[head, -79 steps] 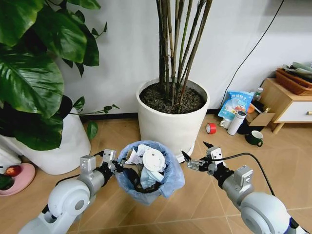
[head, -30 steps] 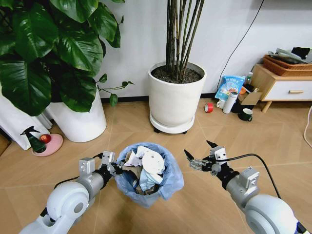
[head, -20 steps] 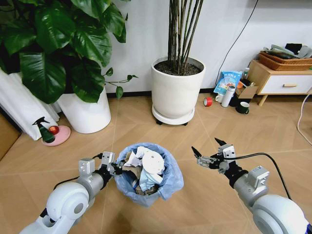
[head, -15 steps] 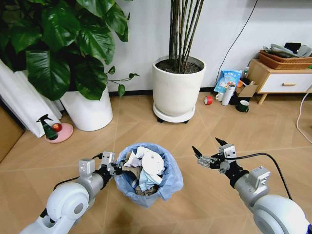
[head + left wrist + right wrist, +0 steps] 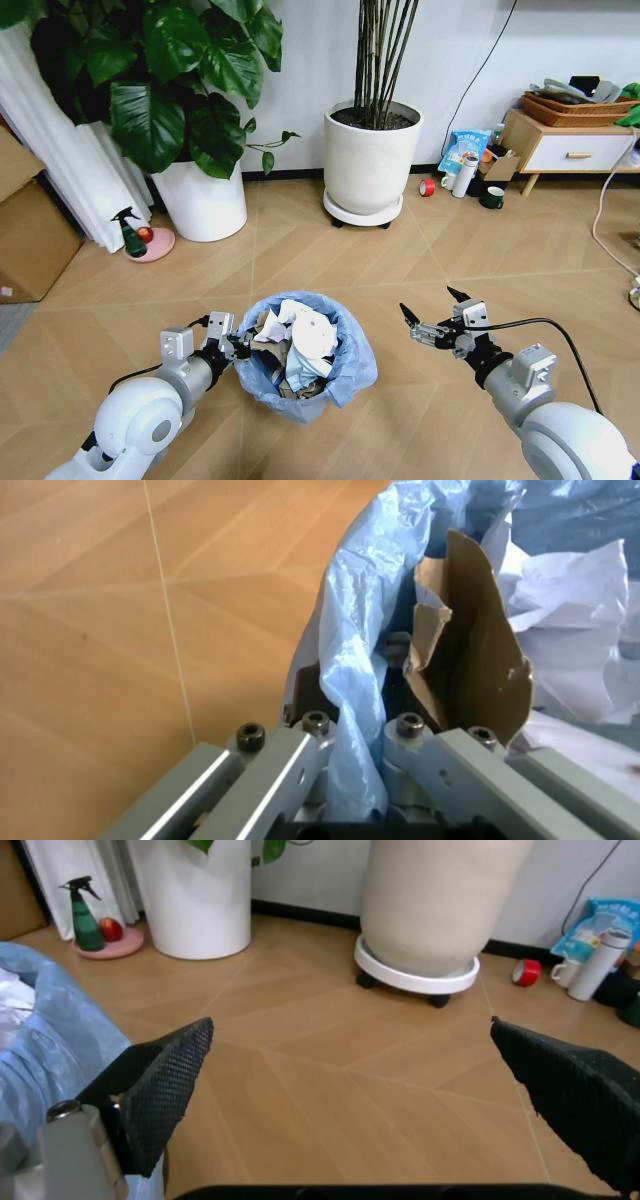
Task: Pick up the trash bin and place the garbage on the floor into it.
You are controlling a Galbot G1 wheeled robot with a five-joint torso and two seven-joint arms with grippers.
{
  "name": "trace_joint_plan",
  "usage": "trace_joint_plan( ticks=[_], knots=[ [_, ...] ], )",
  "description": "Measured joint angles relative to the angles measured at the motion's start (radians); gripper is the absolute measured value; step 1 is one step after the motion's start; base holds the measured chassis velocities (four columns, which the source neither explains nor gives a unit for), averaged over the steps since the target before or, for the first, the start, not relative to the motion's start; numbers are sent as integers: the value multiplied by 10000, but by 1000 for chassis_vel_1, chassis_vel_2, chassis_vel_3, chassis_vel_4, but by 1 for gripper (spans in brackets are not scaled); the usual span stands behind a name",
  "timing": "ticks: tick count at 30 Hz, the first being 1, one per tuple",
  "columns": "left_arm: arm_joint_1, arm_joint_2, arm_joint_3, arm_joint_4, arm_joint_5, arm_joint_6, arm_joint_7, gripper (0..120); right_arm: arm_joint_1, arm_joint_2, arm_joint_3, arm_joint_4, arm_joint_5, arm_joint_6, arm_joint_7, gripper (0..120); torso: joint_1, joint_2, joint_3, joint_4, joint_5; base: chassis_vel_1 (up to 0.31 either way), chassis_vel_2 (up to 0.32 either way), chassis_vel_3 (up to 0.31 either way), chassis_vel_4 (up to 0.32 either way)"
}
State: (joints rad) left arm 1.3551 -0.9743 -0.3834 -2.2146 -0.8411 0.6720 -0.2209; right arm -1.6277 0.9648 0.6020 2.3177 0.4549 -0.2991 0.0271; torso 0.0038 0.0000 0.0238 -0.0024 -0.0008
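I've got plenty of bare wood floor (image 5: 330, 250) ahead and to the right. Room edges: white wall at the back, a big white pot (image 5: 373, 160) w/ tall stems centre-back on a wheeled base, a second white pot (image 5: 202, 203) w/ broad green leaves back-left, cardboard box (image 5: 28, 240) far left. A green spray bottle (image 5: 131, 234) stands by a pink dish near the leafy plant. Back-right there's a low wood cabinet (image 5: 565, 150) w/ bottles, a mug and a red tape roll on the floor beside it.

The trash bin (image 5: 305, 355) is low in the head view, centre-left, betw. my two arms. It's lined w/ a crinkled light-blue bag that spills over the rim, and it's stuffed w/ garbage (image 5: 298, 335): crumpled white paper, a white disc-like piece, a torn brown card scrap.

Left gripper (image 5: 232, 343) is on the bin's left rim; in the left wrist view its fingers (image 5: 300, 761) are clamped over the bag-covered rim, one outside, one inside next to the brown card (image 5: 470, 667).

Right gripper (image 5: 432, 318) sits right of the bin, apart from it, jaws spread wide, nothing between them. Right wrist view shows the bag's blue edge beside one dark fingertip (image 5: 165, 1084).
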Motion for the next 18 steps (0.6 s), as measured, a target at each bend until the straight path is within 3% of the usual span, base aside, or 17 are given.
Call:
trace_joint_plan(
  ticks=[2,4,8,18],
  knots=[
    [10,-8,0,-13,3,-2,-5,0,-10,9,63,-25,-1,20,-32,100,1,0,1,1,-12,293,-159,-322,140],
    [66,-34,-20,-50,27,-6,-18,0,-55,40,192,-102,-3,51,-83,100,0,0,1,0,14,314,-164,-294,158],
    [114,-51,-43,-77,46,-10,-21,0,-103,86,286,-124,-3,72,-107,100,1,0,1,1,-5,319,-174,-303,159],
    [135,-76,-64,-106,81,-28,-24,0,-213,186,351,-207,-63,130,-133,100,0,0,1,0,5,333,-173,-340,156]
  ],
)
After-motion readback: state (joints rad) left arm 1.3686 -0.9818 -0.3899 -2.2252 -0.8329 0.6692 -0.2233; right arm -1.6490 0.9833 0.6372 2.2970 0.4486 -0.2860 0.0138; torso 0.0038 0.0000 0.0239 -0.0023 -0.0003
